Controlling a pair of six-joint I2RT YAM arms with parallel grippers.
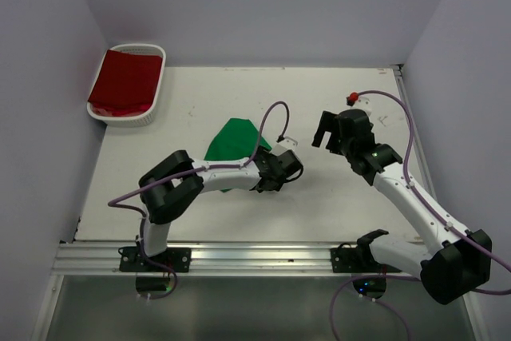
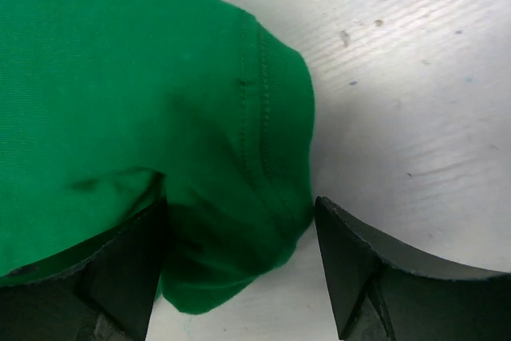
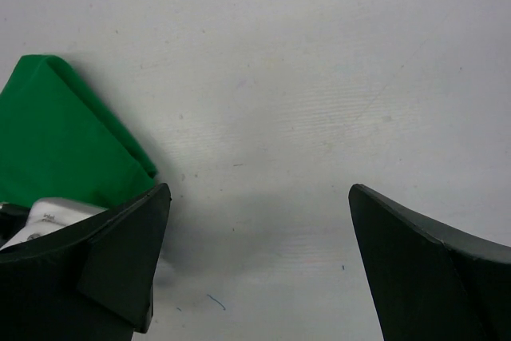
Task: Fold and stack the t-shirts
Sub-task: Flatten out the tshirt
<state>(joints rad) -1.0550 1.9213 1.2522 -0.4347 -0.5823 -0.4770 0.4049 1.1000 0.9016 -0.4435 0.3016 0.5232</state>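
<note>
Your left claw (image 2: 239,233), spread, straddles a hemmed corner of the green t-shirt (image 1: 234,141) on the bench (image 1: 335,93); your right claw (image 3: 259,213) hangs spread, empty. Folding looks in hand: next, pinch that corner.

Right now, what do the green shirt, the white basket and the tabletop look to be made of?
Green shirt: soft matte knit cloth; fine weave, stitched hem, folds.
White basket: likely moulded plastic; slatted walls, smooth rim.
Tabletop: hard white board, perhaps painted or laminated; faint streaks, small specks.
</note>
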